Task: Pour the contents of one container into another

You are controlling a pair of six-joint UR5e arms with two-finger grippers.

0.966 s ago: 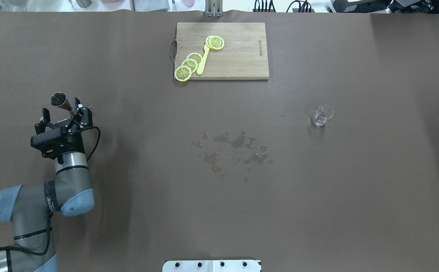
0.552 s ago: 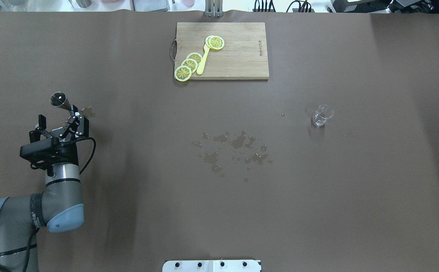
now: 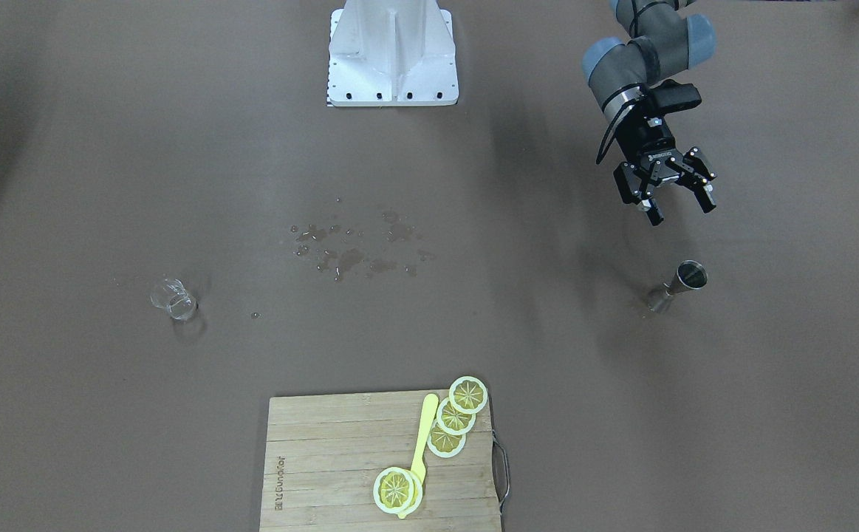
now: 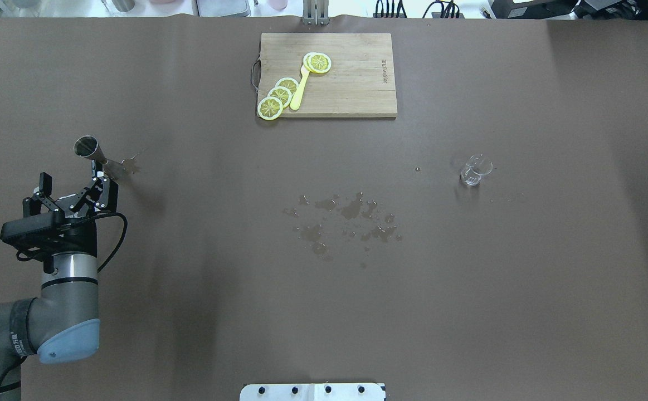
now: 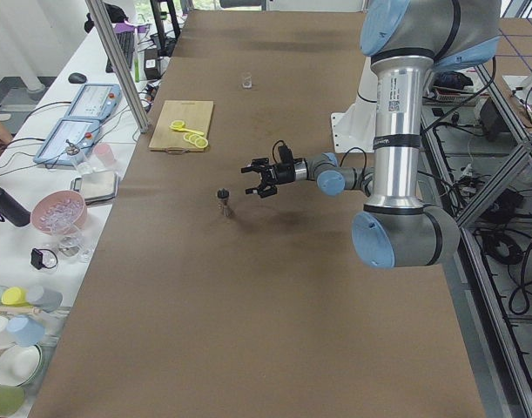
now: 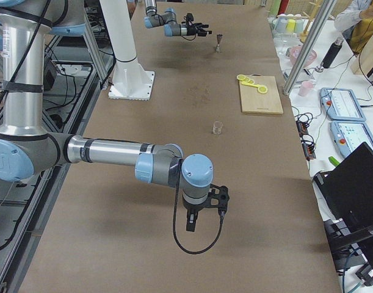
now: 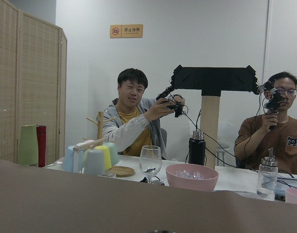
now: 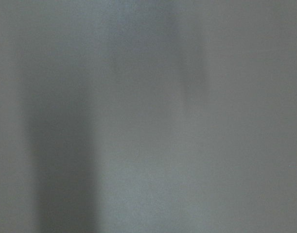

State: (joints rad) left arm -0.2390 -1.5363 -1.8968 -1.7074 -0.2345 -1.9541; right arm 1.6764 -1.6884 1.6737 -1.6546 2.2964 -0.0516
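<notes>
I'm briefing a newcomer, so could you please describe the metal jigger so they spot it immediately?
From the wooden cutting board at the table's far edge, look toward the robot's left arm. Just beyond its open pincer stands the jigger: a steel hourglass cup, unlike the clear glass beaker.

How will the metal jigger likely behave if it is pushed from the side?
The metal jigger looks tall with a narrow waist, so it probably tips easily. Its shiny tapered wall may slip in a grip. Being metal, it is likely rigid.
</notes>
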